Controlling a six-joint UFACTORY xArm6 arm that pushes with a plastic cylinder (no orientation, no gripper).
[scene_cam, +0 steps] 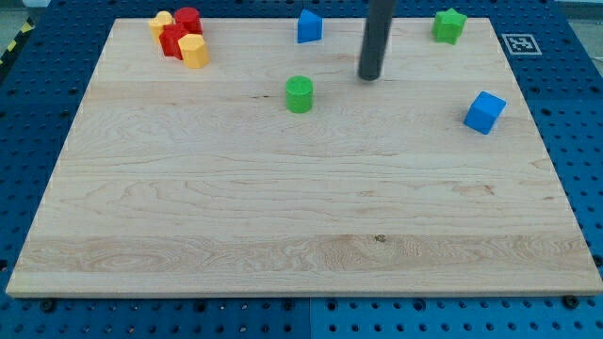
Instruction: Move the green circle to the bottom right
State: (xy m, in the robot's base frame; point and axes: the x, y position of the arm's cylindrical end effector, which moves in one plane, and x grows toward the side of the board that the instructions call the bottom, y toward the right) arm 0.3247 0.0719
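- While the green circle [300,94] sits upper centre on the surface [283,217], the push should start from its upper-left side, driving diagonally toward the view's bottom right.
- End effector: bare rod, no jaws, holding nothing; my tip [370,76] rests apart, to the circle's upper right.
- Blue cube [484,112]: off to the right, clear of the likely path; no need to steer around it.

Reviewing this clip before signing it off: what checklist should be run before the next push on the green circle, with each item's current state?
1. My tip in view: ok.
2. Tip touching the green circle: not ok; it sits apart, toward the view's upper right.
3. Tip on the circle's upper-left side for a push to the bottom right: not ok.
4. Path toward the bottom right free of blocks: ok; the blue cube lies off to the right.
5. Green star not mistaken for the target: ok.
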